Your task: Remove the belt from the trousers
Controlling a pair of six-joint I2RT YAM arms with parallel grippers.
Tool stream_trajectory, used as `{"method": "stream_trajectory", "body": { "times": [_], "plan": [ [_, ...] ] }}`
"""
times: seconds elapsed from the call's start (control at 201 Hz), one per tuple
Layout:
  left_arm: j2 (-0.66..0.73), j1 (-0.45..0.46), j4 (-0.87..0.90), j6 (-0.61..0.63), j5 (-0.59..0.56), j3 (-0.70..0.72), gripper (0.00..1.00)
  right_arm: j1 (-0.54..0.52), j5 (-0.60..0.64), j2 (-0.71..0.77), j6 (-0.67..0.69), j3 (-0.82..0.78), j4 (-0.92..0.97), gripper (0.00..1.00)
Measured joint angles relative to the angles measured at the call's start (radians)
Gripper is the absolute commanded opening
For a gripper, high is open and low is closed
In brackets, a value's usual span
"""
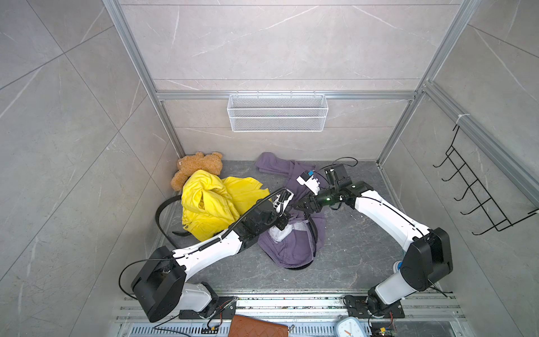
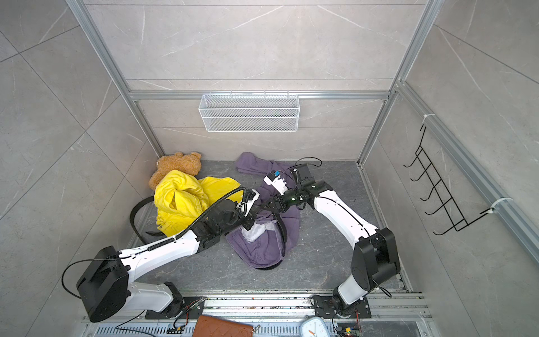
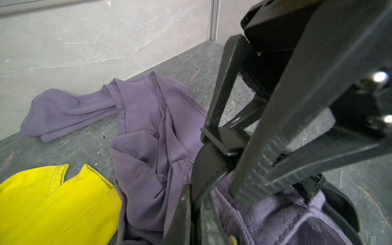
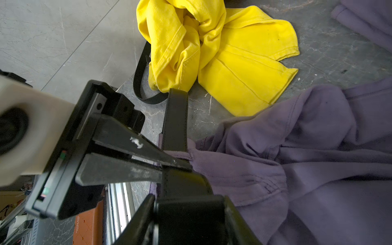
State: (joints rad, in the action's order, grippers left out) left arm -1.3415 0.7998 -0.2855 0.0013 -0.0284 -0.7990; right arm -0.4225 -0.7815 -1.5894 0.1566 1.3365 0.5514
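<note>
- The left gripper [image 4: 182, 166] is seen closed tight, its jaws brought together on the black belt [image 4: 176, 118] right at a purple belt loop [image 4: 177, 154].
- The right gripper [image 1: 302, 205] is set tip to tip against the left one. Its jaws are held partly apart and, as far as the crowded wrist view allows, appear to be clamped on the belt's buckle end [image 3: 223, 143].
- The belt is threaded through the waistband of the purple trousers [image 1: 291, 251]. Past both sets of jaws it is seen curving round the waist, and a short free length stands up just beyond the left jaws.
- The trousers are crumpled on the grey floor [image 1: 358, 248]. The waist lies under both sets of jaws, and the legs trail away behind the right gripper.
- A yellow garment [image 1: 210, 201] is heaped behind the left jaws, just beside the purple cloth.
- A second black belt [image 1: 159, 214] is looped out from under the yellow heap, well apart from either set of jaws, and a teddy bear [image 1: 194, 167] is lodged in the corner beyond it.
</note>
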Motion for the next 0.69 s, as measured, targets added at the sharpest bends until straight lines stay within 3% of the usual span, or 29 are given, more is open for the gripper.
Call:
{"method": "stream_trajectory", "body": {
  "times": [0.284,0.693],
  "plan": [
    [0.095,0.008,-0.01,-0.074,-0.059,0.065,0.0,-0.016,-0.064,0.002,-0.038,-0.023,-0.074,0.0],
    [0.145,0.007,0.046,-0.099,-0.071,0.065,0.0,-0.019,-0.077,0.003,-0.014,-0.015,-0.043,0.0]
  ]
}}
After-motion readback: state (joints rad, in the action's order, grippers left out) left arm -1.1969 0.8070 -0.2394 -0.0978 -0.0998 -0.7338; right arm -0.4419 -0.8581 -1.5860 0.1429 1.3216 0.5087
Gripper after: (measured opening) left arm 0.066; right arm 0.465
